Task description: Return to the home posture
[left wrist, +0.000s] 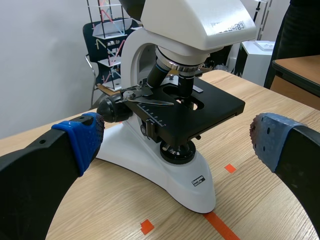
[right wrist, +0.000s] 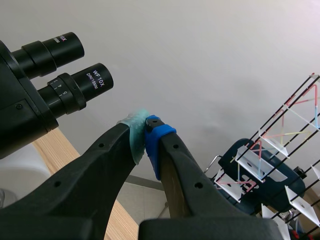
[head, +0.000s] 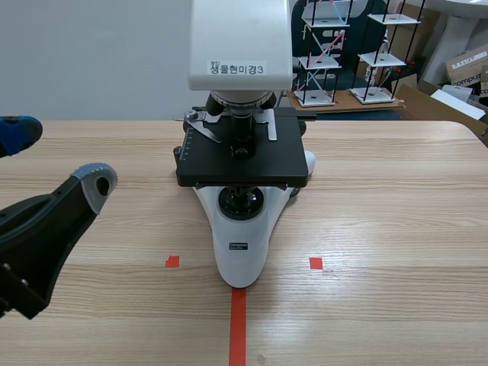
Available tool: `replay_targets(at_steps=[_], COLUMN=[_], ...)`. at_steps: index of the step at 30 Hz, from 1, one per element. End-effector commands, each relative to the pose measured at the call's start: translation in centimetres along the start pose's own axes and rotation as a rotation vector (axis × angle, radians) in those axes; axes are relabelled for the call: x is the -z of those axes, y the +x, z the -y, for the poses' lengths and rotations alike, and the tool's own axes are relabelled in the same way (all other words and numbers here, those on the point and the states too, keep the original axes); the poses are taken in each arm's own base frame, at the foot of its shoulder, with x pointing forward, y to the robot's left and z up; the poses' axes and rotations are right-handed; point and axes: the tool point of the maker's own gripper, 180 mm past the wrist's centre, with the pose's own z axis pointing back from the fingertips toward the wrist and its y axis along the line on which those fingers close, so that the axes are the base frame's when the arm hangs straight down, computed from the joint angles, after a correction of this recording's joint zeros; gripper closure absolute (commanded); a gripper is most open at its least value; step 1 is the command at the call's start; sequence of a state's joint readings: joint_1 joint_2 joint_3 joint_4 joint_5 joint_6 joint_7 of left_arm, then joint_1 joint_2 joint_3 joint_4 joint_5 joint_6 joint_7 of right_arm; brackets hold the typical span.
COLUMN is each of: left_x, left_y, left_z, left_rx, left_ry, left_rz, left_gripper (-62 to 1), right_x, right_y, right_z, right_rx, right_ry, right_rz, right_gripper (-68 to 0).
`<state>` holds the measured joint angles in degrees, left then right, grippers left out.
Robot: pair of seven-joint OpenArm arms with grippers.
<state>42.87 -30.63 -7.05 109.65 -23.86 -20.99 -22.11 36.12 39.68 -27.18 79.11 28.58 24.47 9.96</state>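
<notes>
the microscope (head: 242, 156) stands in the middle of the table (head: 396, 229), and both arms are placed around it. the left gripper (head: 57, 156) sits low, off to the microscope's left side and apart from it. its fingers are spread wide with nothing between them. in the left wrist view the left gripper (left wrist: 175, 142) faces the white base and the black stage (left wrist: 200, 107), which lie ahead of the open span.

the right gripper (right wrist: 146, 137) is out of the scene view. its own camera puts it up high, just beside the two eyepieces (right wrist: 82, 82). its pads are pressed together and appear to pinch nothing. a wire rack (right wrist: 280, 150) stands well behind it.

the task has no object to carry, only the two arms to bring back to rest, and neither looks parked yet.

the main risk seems to be on the right. a retreat that swings toward the microscope rather than away from it could strike the eyepieces or the head, and could tip or shift the instrument. on the left, the wide spread means the inner finger could clip the stage's edge or the focus knob if the arm turns before backing off. pulling each arm straight away from the microscope first looks safer.
</notes>
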Motion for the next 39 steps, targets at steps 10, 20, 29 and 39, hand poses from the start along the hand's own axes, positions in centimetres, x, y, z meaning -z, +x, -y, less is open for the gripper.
replay_targets(at_steps=[10,20,29,39], left_x=[0.1,0.1,0.1,0.1], left_y=[0.6,0.6,0.6,0.7], left_z=[0.0,0.0,0.0,0.0], left_rx=[-0.002,-0.002,-0.002,-0.002], left_ry=[0.004,0.004,0.004,0.004], left_rz=[0.026,0.026,0.026,0.026], left_gripper=[-61.5,-61.5,-61.5,-61.5], right_x=[-0.1,-0.1,-0.3,-4.1], right_y=[1.3,1.4,1.2,-1.0], right_z=[0.8,0.8,1.2,2.4], right_rx=[-0.019,-0.019,-0.026,0.016], right_ry=[-0.015,-0.015,-0.025,-0.173], right_rz=[0.031,0.034,0.023,-0.027], right_gripper=[-1.6,-1.6,-15.8,-47.7])
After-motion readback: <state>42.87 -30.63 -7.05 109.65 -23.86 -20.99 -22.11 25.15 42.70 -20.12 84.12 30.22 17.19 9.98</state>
